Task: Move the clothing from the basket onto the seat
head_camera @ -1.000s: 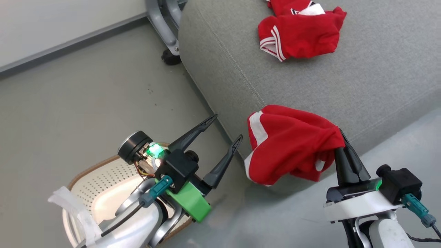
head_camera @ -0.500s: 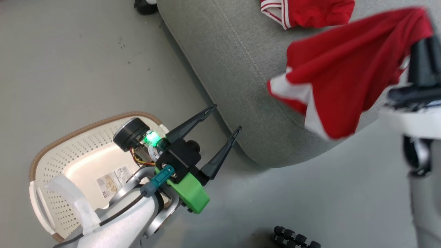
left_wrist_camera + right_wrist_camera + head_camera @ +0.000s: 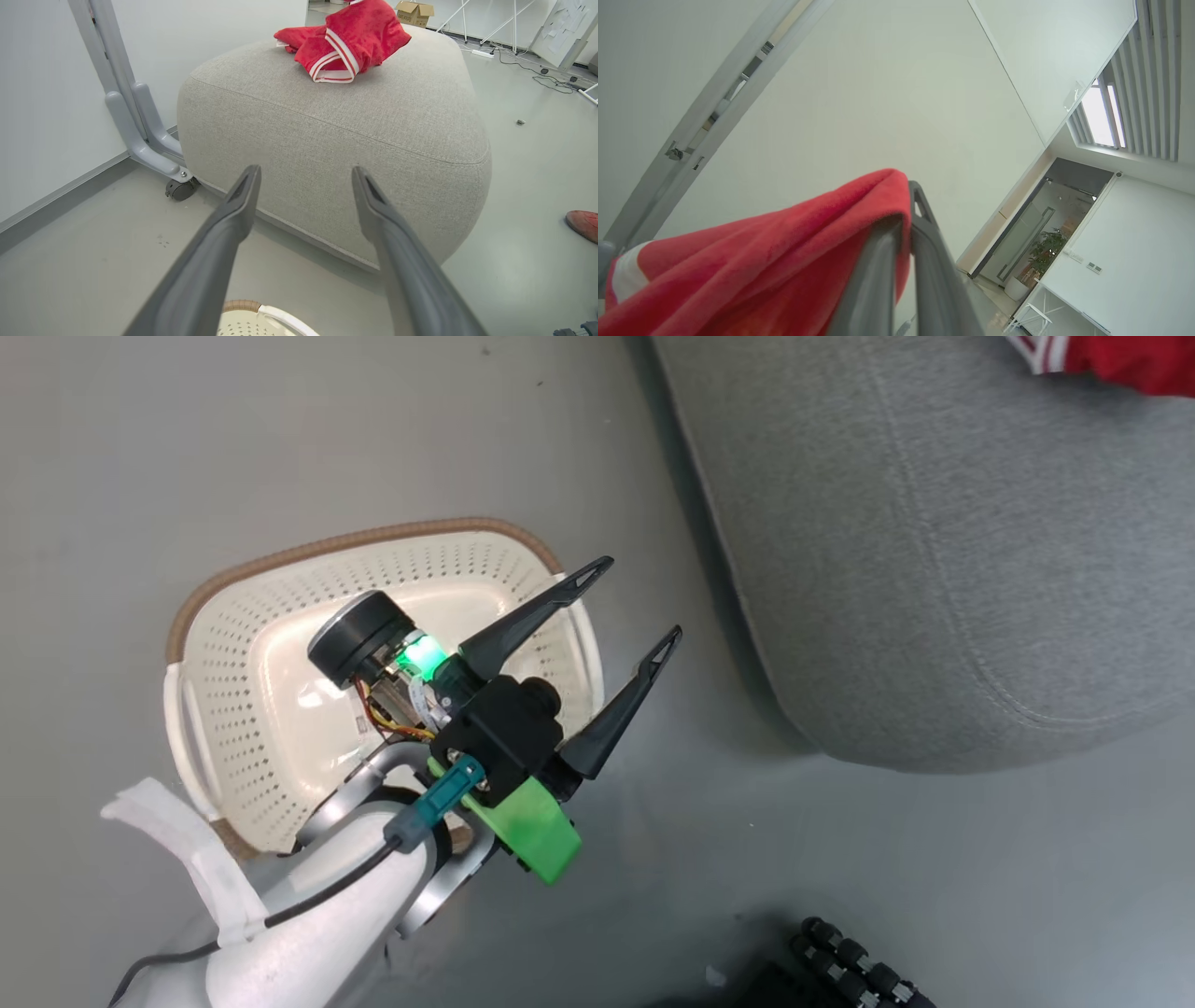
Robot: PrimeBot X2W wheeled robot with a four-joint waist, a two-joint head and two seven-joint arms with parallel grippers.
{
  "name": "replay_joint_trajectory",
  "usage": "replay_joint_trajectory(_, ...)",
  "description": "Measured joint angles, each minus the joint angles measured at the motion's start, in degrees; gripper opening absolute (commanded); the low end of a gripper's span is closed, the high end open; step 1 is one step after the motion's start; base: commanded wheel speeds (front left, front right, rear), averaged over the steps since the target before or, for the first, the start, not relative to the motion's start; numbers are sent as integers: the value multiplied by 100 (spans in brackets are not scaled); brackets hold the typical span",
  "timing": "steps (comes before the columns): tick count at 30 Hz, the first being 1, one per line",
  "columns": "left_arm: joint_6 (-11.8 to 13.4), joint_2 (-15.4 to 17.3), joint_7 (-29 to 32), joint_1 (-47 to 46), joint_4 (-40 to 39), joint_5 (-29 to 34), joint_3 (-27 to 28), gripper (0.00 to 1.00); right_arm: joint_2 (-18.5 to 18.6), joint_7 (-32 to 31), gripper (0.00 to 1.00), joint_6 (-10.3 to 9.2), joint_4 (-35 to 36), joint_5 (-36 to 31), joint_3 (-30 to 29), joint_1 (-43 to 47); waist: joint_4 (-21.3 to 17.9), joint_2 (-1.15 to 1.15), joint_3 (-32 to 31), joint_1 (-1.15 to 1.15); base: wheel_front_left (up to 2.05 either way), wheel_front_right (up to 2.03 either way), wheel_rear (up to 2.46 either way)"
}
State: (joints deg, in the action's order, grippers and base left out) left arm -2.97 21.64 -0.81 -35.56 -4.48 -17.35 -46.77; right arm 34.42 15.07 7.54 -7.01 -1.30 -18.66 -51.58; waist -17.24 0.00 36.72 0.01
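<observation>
- held garment (image 3: 761, 275): bright red soft jersey with a white patch at its low left edge. One bunched fold is pinched in the right gripper and the rest drapes down-left in loose folds. It hangs in the air with plain white wall behind it.
- right gripper (image 3: 903, 210): two dark tapered fingers pressed together, clamped on that fold. The fabric wraps over one fingertip.
- garment on the seat (image 3: 345, 42): same red knit in a crumpled heap, with a white double-stripe ribbed hem facing the left wrist camera. It lies on the seat's top, toward the far end. The head view catches a red corner of it with white trim at the top right.
- seat (image 3: 327, 140): big grey woven upholstery, a pillowy block with rounded corners and a stitched seam just below the top edge. It sits on the floor.
- basket (image 3: 373, 534): cream perforated plastic, rounded rectangle, brown woven-look rim, white side handles, smooth glossy bottom. It stands on the floor near the seat with a strip of floor between them.
- left gripper (image 3: 638, 598): jaws spread wide with nothing between them. The fingers are long, black and pointed, with small triangular cut-outs at the tips. It hangs over the basket's seat-side rim, pointing at the seat's flank.
- green bracket (image 3: 527, 826): matte plastic on the left wrist, with a lit green LED above it.
- floor (image 3: 187, 448): smooth grey, slight sheen.
- frame leg (image 3: 135, 135): grey metal tube on a black caster, at the seat's far-left corner.
- black knobbly part (image 3: 859, 966): at the bottom of the head view; cannot tell what it is.
</observation>
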Motion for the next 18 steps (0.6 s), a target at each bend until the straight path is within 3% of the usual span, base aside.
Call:
replay_joint_trajectory(4,-23,-7,-112,-31,20,36,-56,100,-18,-1,0,-1,-568,-124,-307,355,340,0,268,0,0,0,0)
replay_joint_trajectory(9,26,-18,-208,-34,81,12,-8,100,-528,0,0,-1,-1001,-372,-802,949,654,0,563,0,0,0,0)
replay_joint_trajectory(10,62,-29,-221,-28,80,-24,20,100,-689,-1,12,0,-1051,-422,-883,1068,692,0,614,0,0,0,0)
replay_joint_trajectory(11,89,-31,-229,-20,83,-54,41,100,-849,-1,43,0,-1084,-463,-975,1140,712,0,652,0,0,0,0)
replay_joint_trajectory(12,118,-24,-229,-4,88,-82,65,100,-1047,-1,100,0,-1113,-510,-1074,1207,726,0,692,0,0,0,0)
replay_joint_trajectory(18,265,51,-281,133,170,-188,182,100,-1957,-1,100,-1,-791,-840,-1578,1715,662,0,623,0,0,0,0)
